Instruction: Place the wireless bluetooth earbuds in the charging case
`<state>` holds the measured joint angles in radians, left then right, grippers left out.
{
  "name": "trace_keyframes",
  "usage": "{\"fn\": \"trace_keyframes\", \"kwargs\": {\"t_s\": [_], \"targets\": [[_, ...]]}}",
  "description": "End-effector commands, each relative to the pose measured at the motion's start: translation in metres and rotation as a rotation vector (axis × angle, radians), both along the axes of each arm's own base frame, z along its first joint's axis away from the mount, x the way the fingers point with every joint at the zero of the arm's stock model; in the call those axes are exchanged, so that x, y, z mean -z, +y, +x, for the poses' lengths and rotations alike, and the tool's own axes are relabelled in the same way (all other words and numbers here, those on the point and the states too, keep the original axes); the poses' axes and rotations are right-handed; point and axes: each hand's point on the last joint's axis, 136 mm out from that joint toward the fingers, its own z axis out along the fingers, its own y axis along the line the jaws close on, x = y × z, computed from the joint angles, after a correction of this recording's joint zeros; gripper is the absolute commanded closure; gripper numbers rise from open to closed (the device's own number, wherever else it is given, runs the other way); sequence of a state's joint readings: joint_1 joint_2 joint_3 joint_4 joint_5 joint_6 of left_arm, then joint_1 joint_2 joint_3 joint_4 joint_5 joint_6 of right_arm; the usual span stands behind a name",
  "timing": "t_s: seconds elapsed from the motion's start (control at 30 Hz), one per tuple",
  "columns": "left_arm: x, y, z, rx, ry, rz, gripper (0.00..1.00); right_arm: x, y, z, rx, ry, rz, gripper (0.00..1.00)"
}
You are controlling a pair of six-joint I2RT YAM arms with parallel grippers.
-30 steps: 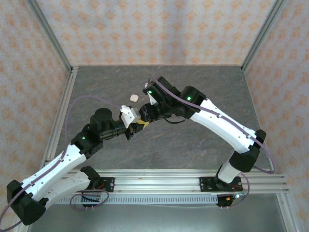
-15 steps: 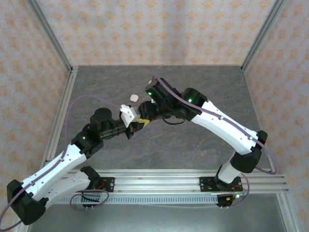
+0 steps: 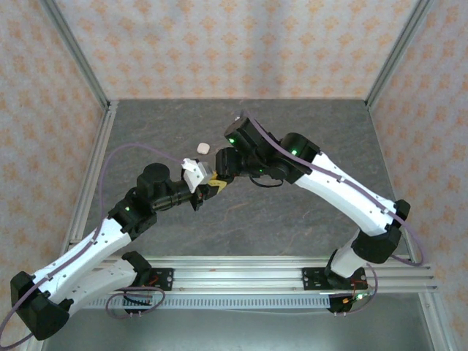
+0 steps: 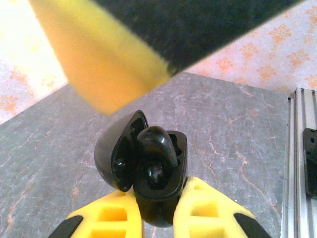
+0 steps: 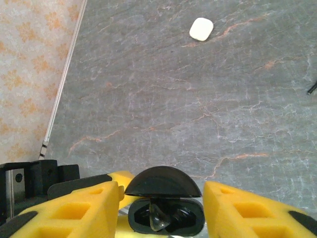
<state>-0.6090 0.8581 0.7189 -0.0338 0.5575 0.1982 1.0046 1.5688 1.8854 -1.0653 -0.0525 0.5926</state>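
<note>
One black charging case (image 4: 143, 171), lid open, over the table's (image 3: 292, 212) middle.
Your left gripper (image 4: 158, 198) pinches its base, a black earbud (image 4: 155, 146) seated inside — your right gripper (image 5: 161, 203) straddles it, fingers spread, not touching; white case (image 5: 201, 29) lies at twelve o'clock.

Treat the table (image 3: 307, 212) as the only supporting surface: its top is flat, dark grey and stone-patterned, with faint orange veins, and an aluminium rail (image 3: 241, 267) runs across its near edge from side to side. Locate the small white case (image 3: 204, 148), a rounded pebble-shaped item that lies directly on the tabletop. You will find it well apart from the rail, toward the far side of the table and slightly left of the rail's midpoint, with bare grey surface all around it.
</note>
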Motion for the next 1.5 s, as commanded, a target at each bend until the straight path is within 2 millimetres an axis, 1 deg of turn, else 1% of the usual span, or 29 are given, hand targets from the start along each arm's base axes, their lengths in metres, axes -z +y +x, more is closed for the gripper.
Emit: {"fn": "trace_keyframes", "kwargs": {"t_s": [0.0,0.1,0.3,0.47,0.77,0.9,1.0,1.3,1.47], "targets": [[-0.012,0.002,0.004,-0.039,-0.02,-0.026,1.0,-0.021,-0.019,-0.004,0.067,-0.029,0.023,0.55],[-0.013,0.004,0.007,-0.057,-0.02,-0.027,1.0,-0.019,-0.016,-0.009,0.068,-0.021,0.012,0.58],[-0.014,0.005,0.009,-0.069,-0.024,-0.028,1.0,-0.003,0.0,-0.012,0.041,0.021,-0.016,0.59],[-0.015,0.006,0.008,-0.069,-0.026,-0.027,1.0,0.004,0.009,-0.011,0.021,0.04,-0.039,0.65],[-0.016,0.008,0.006,-0.068,-0.036,-0.019,1.0,0.007,0.013,-0.009,0.014,0.05,-0.08,0.67],[-0.015,0.008,0.007,-0.069,-0.035,-0.017,1.0,0.01,0.016,-0.01,0.0,0.064,-0.086,0.71],[-0.015,0.007,0.007,-0.069,-0.036,-0.018,1.0,0.012,0.019,-0.011,-0.011,0.071,-0.085,0.72],[-0.015,0.008,0.007,-0.072,-0.035,-0.016,1.0,0.013,0.031,-0.015,-0.054,0.09,-0.059,0.73],[-0.015,0.009,0.006,-0.074,-0.036,-0.016,1.0,0.011,0.03,-0.016,-0.056,0.083,-0.057,0.73]]}}
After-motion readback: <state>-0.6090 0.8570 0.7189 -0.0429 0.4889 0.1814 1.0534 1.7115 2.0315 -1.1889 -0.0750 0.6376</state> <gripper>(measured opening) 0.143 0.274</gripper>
